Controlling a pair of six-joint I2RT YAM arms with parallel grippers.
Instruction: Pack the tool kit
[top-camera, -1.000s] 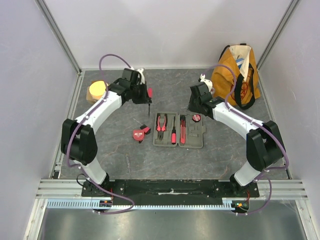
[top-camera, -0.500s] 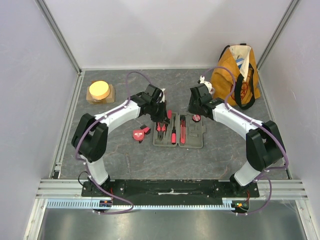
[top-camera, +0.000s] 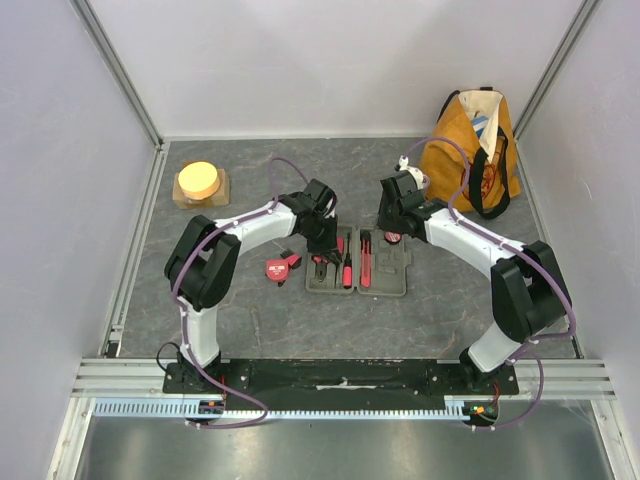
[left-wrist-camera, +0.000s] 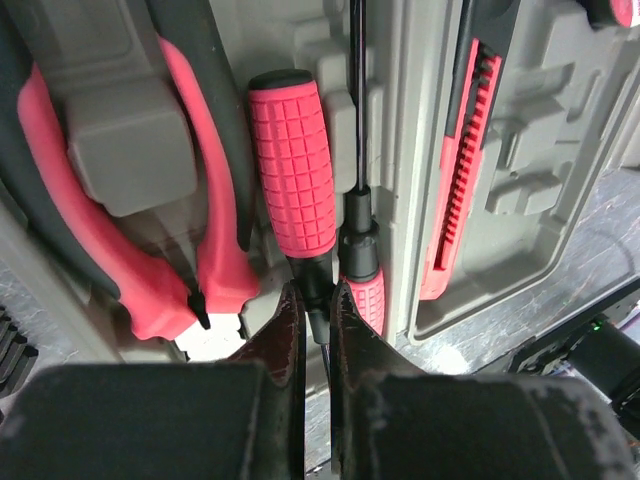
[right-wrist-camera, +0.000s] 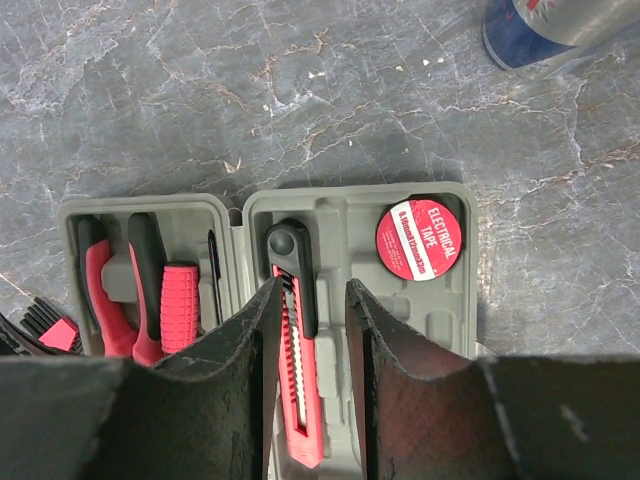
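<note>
Under the two claws lies one grey case (top-camera: 395, 272), opened flat on the table (top-camera: 250, 320), both halves face up. The left claw (left-wrist-camera: 318, 298) is squeezed down to a narrow slit and pinches the black neck of a ribbed screwdriver (left-wrist-camera: 293, 170), whose red handle rests in the case's left half. Just right of that claw lies a second, thin screwdriver (left-wrist-camera: 357, 215), and just left of it one pair of pliers (left-wrist-camera: 215, 255).

The right claw (right-wrist-camera: 310, 290) hangs over the case's other half, fingers spread, gripping nothing. Directly beneath it lies one cutter (right-wrist-camera: 298, 370), and to its right sits one red roll (right-wrist-camera: 420, 240).

Two small red tools sit outside the case, on the table just left of the left claw. Bare table runs along the case's near edge and out to the left wall. One orange bag (top-camera: 470, 150) fills the far right corner, well beyond the right claw, and one can (right-wrist-camera: 560, 30) stands beyond that claw too. One yellow disc (top-camera: 200, 180) sits far left of the left claw.

The roll's red label reads "ELECTRICAL TAPE". The can's markings are cut off, and the bag's print is too small to read.
</note>
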